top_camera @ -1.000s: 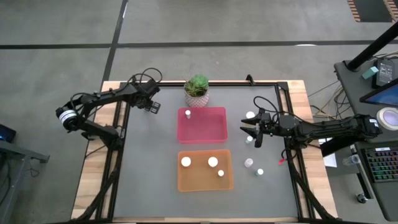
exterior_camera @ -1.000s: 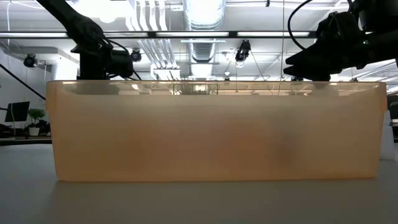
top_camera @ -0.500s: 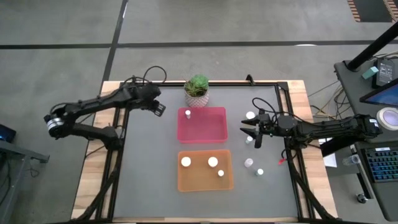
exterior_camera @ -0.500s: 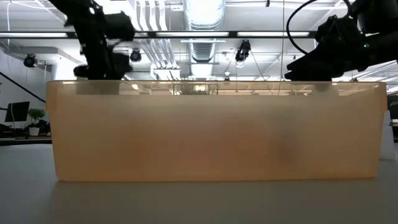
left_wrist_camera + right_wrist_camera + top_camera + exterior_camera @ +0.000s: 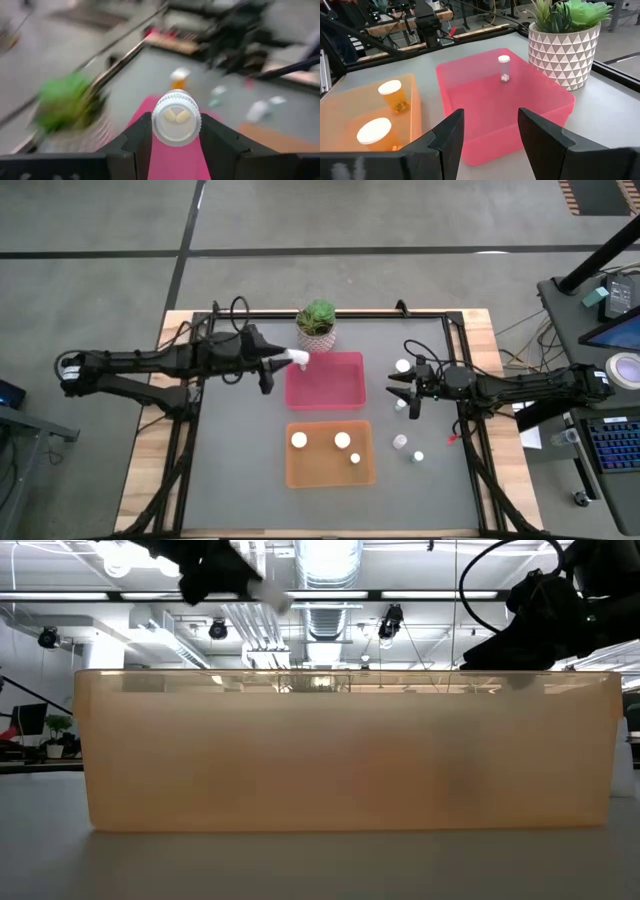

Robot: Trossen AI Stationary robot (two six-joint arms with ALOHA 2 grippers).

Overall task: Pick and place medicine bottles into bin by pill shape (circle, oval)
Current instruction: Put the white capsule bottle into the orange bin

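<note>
1. Reaching in from the table's left side, the left gripper (image 5: 292, 358) hangs over the far-left corner of the pink rectangular plastic tray (image 5: 326, 402), just beside the green potted plant in its white patterned pot (image 5: 317, 326)
2. Its two dark fingers are clenched on a small white-capped medicine bottle (image 5: 176, 118), gripped on both sides; in the left wrist view the cap faces the camera and shows two pale oval pills under its clear centre
3. The same bottle shows in the high view as a white spot at the fingertips (image 5: 299, 357), above the pink tray's rim and not resting in it
4. The right gripper (image 5: 404, 391) hovers over the grey table mat (image 5: 240, 440) on the right side, between the pink tray and the table's right edge; its fingers stand apart with nothing between them, as the right wrist view shows
5. Three more white-capped bottles stand in the orange translucent rectangular tray (image 5: 330, 472), which lies just beside the pink tray toward the front: one at the left (image 5: 299, 440), one in the middle (image 5: 342, 440) and a smaller one toward the right (image 5: 355, 458)
6. On the mat near the right gripper, loose bottles stand apart from the trays: one beyond the fingers (image 5: 402, 366), one just beside them (image 5: 400, 404), and two farther forward (image 5: 400, 442) (image 5: 418, 456)
7. In the low view the orange tray's wall fills the frame and hides its contents, with both arms dark above it
</note>
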